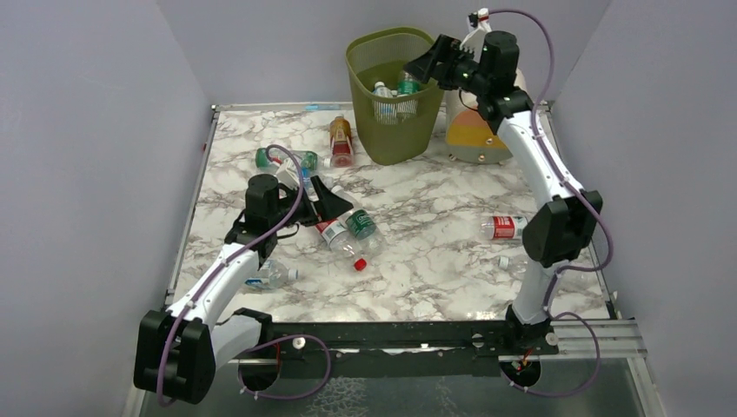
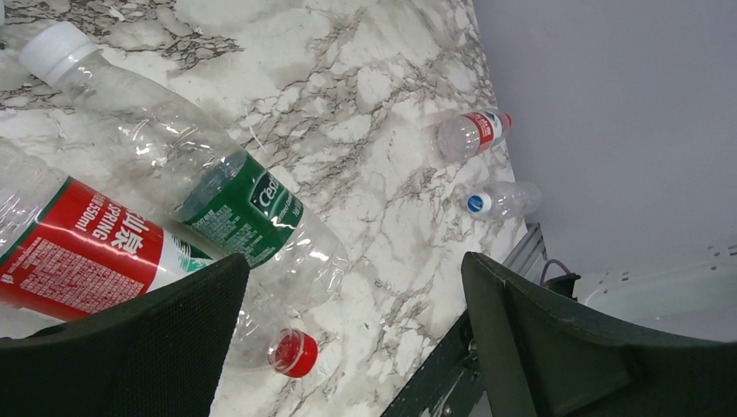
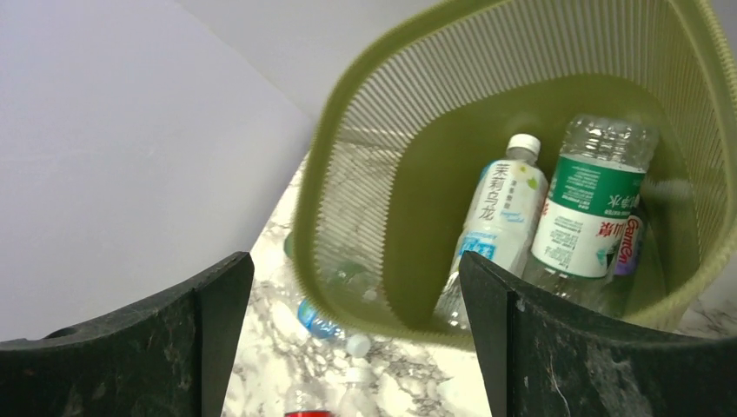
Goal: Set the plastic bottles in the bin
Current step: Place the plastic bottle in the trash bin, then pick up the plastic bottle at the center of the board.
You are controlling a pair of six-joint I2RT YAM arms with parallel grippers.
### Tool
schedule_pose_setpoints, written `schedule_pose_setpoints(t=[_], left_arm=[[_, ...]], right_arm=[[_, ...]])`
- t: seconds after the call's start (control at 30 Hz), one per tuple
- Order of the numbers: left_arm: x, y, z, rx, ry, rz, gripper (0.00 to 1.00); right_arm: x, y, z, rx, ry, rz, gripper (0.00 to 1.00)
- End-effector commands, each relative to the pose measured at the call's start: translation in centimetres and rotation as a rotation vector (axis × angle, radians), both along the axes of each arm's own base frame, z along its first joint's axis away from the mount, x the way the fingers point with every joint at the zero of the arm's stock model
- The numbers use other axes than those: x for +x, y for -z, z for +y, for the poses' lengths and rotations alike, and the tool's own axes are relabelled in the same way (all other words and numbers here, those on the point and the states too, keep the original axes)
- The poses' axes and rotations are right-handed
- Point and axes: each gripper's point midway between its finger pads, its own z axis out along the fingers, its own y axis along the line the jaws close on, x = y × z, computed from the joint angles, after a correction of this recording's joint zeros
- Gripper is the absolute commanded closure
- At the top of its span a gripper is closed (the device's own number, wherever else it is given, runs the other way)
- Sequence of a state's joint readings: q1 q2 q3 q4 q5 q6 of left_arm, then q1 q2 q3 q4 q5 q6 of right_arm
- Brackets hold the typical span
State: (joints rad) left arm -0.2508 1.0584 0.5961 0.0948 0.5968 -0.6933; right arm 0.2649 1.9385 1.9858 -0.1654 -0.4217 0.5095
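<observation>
The olive-green mesh bin (image 1: 389, 130) stands at the back of the table. My right gripper (image 1: 424, 66) hovers over its right rim, open and empty. In the right wrist view (image 3: 356, 347) the jaws stand wide apart above the bin (image 3: 348, 174), which holds a white-labelled bottle (image 3: 501, 213) and a green-labelled bottle (image 3: 591, 217). My left gripper (image 1: 335, 202) is open and empty just above a green-labelled bottle (image 1: 361, 225) and a red-labelled bottle (image 1: 335, 234). In the left wrist view (image 2: 352, 347) these two bottles (image 2: 243, 208) (image 2: 78, 252) lie side by side by the left finger.
More bottles lie about: an amber one (image 1: 341, 142), a green one (image 1: 287, 159), a red-labelled one (image 1: 502, 228), a small blue-capped one (image 1: 504, 261) and one near the left arm (image 1: 269, 276). A cream drum (image 1: 476, 130) stands right of the bin. Grey walls enclose the table.
</observation>
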Motion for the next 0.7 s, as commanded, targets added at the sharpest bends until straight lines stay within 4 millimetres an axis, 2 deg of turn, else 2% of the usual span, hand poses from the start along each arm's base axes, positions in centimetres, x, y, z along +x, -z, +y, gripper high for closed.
schedule_pose_setpoints(t=[0.0, 0.07, 0.2, 0.23, 0.4, 0.67], left_arm=[[-0.5, -1.4, -0.2, -0.028, 0.015, -0.047, 0.01], [-0.7, -1.5, -0.2, -0.031, 0.01, -0.05, 0.01], [-1.0, -0.8, 0.0, -0.035, 0.002, -0.038, 0.01], [-1.1, -0.5, -0.1, -0.038, 0.003, -0.031, 0.01], [-1.0, 0.4, -0.3, -0.055, 0.008, 0.001, 0.01], [0.0, 0.6, -0.1, -0.063, -0.048, 0.047, 0.01]], right_arm=[[-5.9, -5.5, -0.3, 0.036, -0.075, -0.087, 0.09], [-8.0, -5.9, -0.6, 0.035, -0.09, -0.086, 0.09], [-11.5, -4.5, -0.7, 0.055, -0.137, -0.049, 0.05], [-12.2, -3.7, -0.7, 0.063, -0.15, -0.03, 0.0], [-15.4, 0.9, -0.4, 0.046, -0.172, 0.062, 0.01], [-18.4, 7.9, 0.2, -0.023, -0.215, 0.199, 0.0]])
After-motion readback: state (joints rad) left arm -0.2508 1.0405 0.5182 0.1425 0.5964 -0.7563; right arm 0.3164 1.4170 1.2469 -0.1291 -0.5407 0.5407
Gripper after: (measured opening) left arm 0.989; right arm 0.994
